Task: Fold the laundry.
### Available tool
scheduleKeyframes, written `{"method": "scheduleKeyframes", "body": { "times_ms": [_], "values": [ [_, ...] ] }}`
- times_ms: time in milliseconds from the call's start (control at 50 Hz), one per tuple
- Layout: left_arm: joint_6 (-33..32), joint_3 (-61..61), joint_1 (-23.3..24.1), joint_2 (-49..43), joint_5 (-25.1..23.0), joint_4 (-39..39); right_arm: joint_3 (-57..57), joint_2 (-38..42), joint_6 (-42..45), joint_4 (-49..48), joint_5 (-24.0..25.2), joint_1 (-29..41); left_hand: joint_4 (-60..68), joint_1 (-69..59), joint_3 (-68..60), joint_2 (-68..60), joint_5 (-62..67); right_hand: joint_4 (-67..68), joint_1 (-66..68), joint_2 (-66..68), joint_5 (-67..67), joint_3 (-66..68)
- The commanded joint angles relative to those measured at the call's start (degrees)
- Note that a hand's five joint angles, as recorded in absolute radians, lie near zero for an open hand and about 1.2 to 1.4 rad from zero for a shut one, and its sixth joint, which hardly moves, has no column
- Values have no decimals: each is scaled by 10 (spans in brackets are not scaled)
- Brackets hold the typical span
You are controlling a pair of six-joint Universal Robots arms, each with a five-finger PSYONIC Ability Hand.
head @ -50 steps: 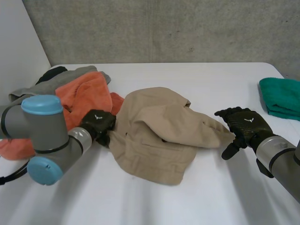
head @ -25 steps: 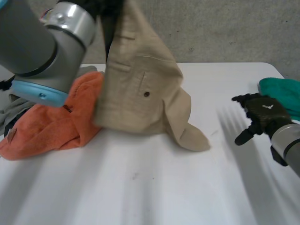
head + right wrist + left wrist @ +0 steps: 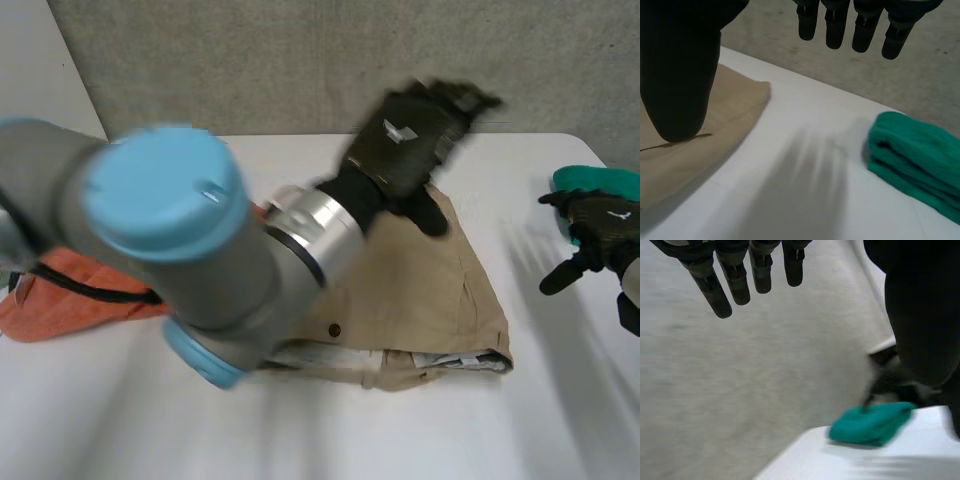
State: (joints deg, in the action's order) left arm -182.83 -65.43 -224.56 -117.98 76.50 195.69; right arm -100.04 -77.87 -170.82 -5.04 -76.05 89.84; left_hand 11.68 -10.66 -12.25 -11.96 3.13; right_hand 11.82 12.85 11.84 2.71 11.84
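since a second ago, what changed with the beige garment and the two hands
The left hand lifted the beige garment off the table, swung it to the right and let go. The garment now lies flatter, and the hand is open above its far edge. The right hand drew back toward the green cloth, open throughout. The orange cloth and the green cloth stayed put.

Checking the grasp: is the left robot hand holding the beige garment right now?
No, the left robot hand hovers open above the beige garment, fingers straight and holding nothing.
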Motion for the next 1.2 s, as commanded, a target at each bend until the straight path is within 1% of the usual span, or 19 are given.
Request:
{"method": "scheduleKeyframes", "body": {
  "times_ms": [20,120,200,340,460,540,560,600,620,640,680,740,760,820,900,960,1020,1120,1200],
  "values": [
    [1,-65,-104,86,37,-47,1,-24,32,49,36,37,-17,7,22,20,-31,-18,-28,-18,-27,-18],
    [-30,-88,-183,64,20,-123,1,-30,97,131,38,80,-17,7,22,20,-31,-18,-28,-18,-27,-18],
    [-70,-71,-217,4,-10,-166,-20,-34,123,160,23,104,-17,7,22,20,-31,-18,-28,-18,-27,-18],
    [-134,16,-227,-115,-45,-224,-66,-36,117,106,-32,158,-17,7,22,20,-31,-18,-28,-18,-27,-18],
    [-153,86,-216,-182,-61,-272,-100,-9,116,22,-99,191,-17,7,22,20,-31,-18,-28,-18,-27,-18],
    [-156,103,-199,-207,-107,-307,-106,11,116,-29,-119,199,-17,7,22,20,-31,-18,-28,-18,-27,-18],
    [-156,103,-196,-209,-115,-311,-106,19,117,-42,-122,200,-3,-7,9,6,-18,80,70,80,71,80],
    [-157,102,-190,-209,-126,-315,-104,23,118,-49,-122,199,114,-124,-109,-111,100,245,235,245,236,245],
    [-159,103,-183,-209,-134,-314,-99,25,119,-51,-122,198,310,-320,-304,-307,295,409,399,409,400,409],
    [-159,106,-179,-209,-132,-314,-95,27,120,-53,-121,196,443,-453,-438,-440,429,519,509,519,510,519],
    [-158,110,-176,-205,-118,-314,-88,28,123,-54,-120,191,674,-684,-668,-671,659,681,671,681,672,681],
    [-159,118,-172,-186,-35,-313,-64,31,129,-63,-119,170,683,-693,-678,-680,669,682,672,682,673,682],
    [-154,118,-171,-168,16,-315,-57,32,130,-66,-119,163,683,-693,-678,-680,669,682,672,682,673,682],
    [-151,105,-167,-127,71,-316,-15,35,135,-73,-109,140,683,-693,-678,-680,669,682,672,682,673,682],
    [-135,56,-134,-26,67,-312,69,66,131,-90,-76,126,683,-693,-678,-680,669,682,672,682,673,682],
    [-121,34,-103,18,68,-299,120,97,122,-123,-60,122,683,-693,-678,-680,669,682,672,682,673,682],
    [-106,8,-57,51,92,-270,192,149,102,-184,-50,110,683,-693,-678,-680,669,682,672,682,673,682],
    [-106,-14,27,24,170,-198,308,266,85,-250,-45,99,683,-693,-678,-680,669,682,672,682,673,682],
    [-114,9,65,-46,188,-145,367,340,86,-260,-33,99,655,-665,-649,-652,641,682,672,682,673,682]
  ]
}}
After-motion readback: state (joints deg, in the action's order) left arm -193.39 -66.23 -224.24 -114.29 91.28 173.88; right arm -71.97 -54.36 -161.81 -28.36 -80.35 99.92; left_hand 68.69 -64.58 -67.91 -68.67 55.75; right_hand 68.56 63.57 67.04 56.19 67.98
